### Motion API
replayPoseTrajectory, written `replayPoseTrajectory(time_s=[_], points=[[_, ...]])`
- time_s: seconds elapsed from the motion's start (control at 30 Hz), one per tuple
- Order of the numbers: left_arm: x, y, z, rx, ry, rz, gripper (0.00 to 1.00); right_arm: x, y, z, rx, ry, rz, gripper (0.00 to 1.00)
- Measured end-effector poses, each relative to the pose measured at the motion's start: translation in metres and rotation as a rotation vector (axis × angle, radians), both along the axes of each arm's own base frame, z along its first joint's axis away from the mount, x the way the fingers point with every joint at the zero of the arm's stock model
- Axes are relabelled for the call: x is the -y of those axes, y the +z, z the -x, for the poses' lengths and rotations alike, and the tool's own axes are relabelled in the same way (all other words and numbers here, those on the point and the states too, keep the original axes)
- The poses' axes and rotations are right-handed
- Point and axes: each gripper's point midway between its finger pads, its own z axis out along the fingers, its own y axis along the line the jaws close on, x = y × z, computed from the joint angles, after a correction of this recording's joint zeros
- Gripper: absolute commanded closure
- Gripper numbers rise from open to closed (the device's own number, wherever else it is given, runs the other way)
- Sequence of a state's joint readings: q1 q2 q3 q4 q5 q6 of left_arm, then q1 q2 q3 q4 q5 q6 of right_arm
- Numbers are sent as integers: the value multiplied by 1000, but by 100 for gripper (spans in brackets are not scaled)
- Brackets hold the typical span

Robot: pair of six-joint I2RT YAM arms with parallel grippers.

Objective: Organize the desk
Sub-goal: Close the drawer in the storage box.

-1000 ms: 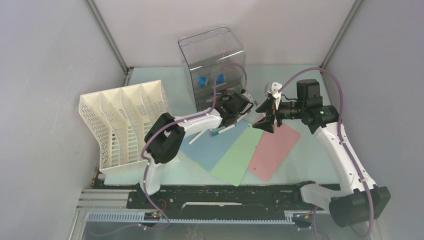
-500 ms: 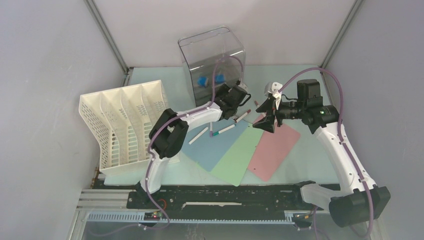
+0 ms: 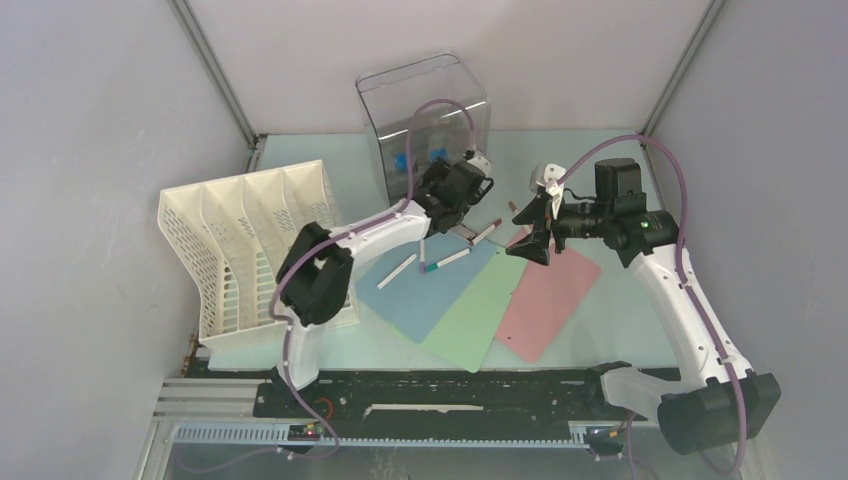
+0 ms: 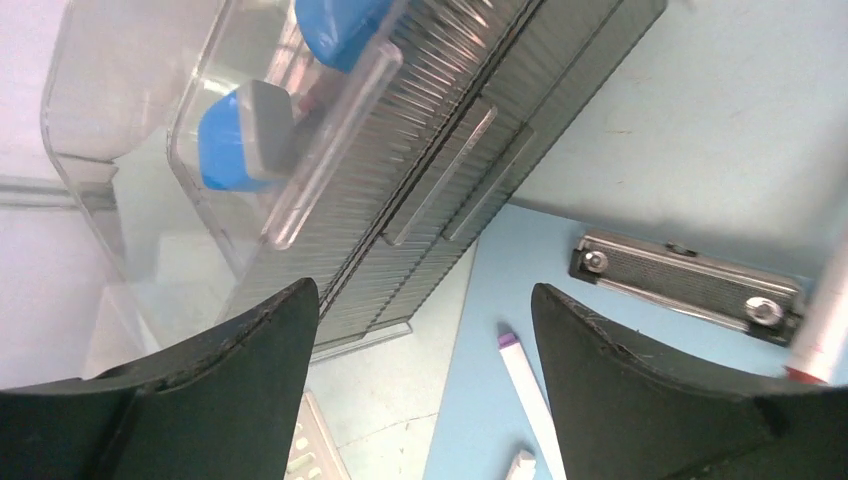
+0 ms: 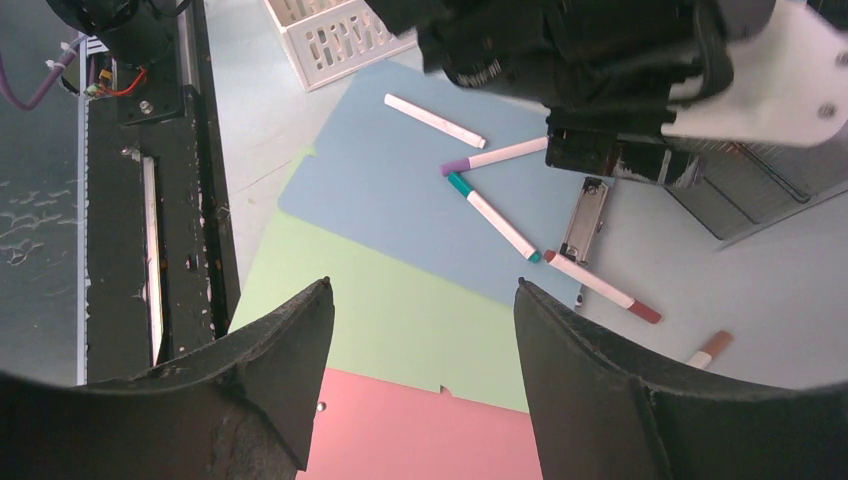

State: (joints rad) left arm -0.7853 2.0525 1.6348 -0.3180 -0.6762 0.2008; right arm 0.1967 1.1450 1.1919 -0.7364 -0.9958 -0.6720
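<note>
i've got the left gripper (image 4: 422, 300) wide open and empty facing the clear drawer box (image 4: 450, 130), i'd guess to work a drawer, while the right gripper (image 5: 422, 290) hangs open, empty, over loose markers (image 5: 497, 215) on the desk (image 3: 610, 165) beneath both arms.

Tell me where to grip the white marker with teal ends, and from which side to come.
Grip the teal-ended marker at mid-barrel, from straight above, closing across its width. It lies flat on the blue clipboard, and the purple-capped marker crowds one end.
</note>
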Motion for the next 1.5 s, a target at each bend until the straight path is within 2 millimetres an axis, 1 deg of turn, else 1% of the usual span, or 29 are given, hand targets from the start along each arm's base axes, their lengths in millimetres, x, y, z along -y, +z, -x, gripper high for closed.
replayPoseTrajectory(time_s=[0.2, 0.27, 0.33, 0.43, 0.53, 0.6, 0.67, 0.73, 0.83, 0.93, 1.07, 1.13, 1.4, 1.5], points=[[11, 36, 22, -15, -74, 181, 14, 0, 0, 0, 0, 0, 0, 26], [16, 42, 28, -28, -100, 234, 14, 0, 0, 0, 1, -1, 0, 26], [22, 43, 34, -47, -123, 280, 14, 0, 0, 0, 1, 0, 0, 26], [28, 35, 42, -86, -145, 321, 16, 1, 0, -1, 3, -2, 0, 26], [30, 23, 47, -120, -152, 327, 20, 2, 0, -1, 3, -5, 0, 26], [30, 18, 47, -129, -148, 325, 26, 2, 0, -1, 3, -5, 0, 26], [29, 12, 45, -131, -138, 314, 36, 2, 0, -1, 3, -5, 0, 26], [25, 4, 41, -120, -113, 276, 46, 2, 0, -1, 3, -5, 0, 26], [18, -12, 30, -89, -69, 173, 48, 2, 0, -1, 3, -5, 0, 26], [11, -32, 22, -67, -42, 42, 53, 2, 0, -1, 3, -6, 0, 26], [12, -49, 20, -53, -50, -88, 54, 3, 0, -2, 4, -11, 0, 26], [13, -52, 17, -44, -57, -140, 55, 5, 0, -3, 4, -17, 0, 26], [19, -41, -7, 22, -63, -265, 54, 8, 1, -5, 7, -31, 0, 26], [19, -43, -13, 34, -67, -319, 54, 10, 3, -5, 13, -35, -2, 26]])
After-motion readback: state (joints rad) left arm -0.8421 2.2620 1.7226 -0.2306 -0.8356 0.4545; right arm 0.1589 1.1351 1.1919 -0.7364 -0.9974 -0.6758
